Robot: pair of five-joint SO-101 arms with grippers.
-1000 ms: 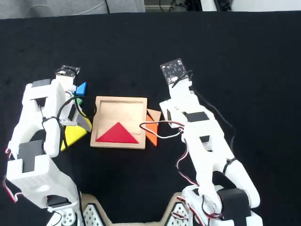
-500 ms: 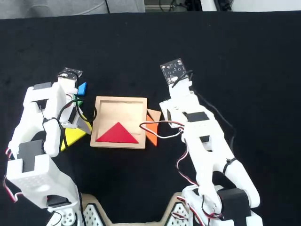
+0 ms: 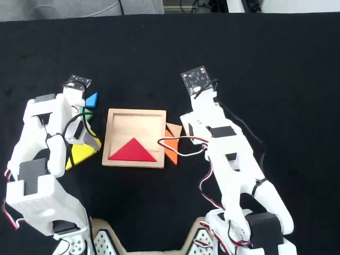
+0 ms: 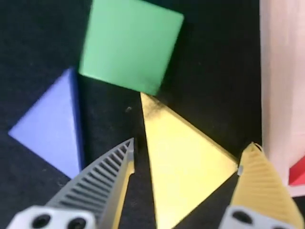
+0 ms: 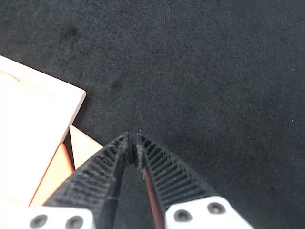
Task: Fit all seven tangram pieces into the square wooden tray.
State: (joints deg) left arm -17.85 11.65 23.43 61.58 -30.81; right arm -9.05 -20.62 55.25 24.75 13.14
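High view, tray: the square wooden tray (image 3: pixel 135 115) sits on the black table (image 3: pixel 265 64) between my two arms.
Done: one piece is in, the red triangle (image 3: pixel 133 151), lying flat against the tray's near edge.
Left to do, left side: the yellow triangle (image 4: pixel 183 171), the green square (image 4: pixel 129 45) and the blue triangle (image 4: pixel 50 129) lie on the table just left of the tray, close together.
Left to do, right side: an orange piece (image 3: pixel 171 151) and a tan piece (image 3: pixel 172 130) lie against the tray's right edge.
Progress: early, I judge; most of the tray floor is bare wood.
Left jaws: spread, one on each side of the yellow triangle, not closed on it.
Right jaws: pressed together with nothing between them, above the table just right of the tray, near the tan piece.
Writing: I can read no print on the tray or the pieces; the marks on the small board on my right arm are too small to read.
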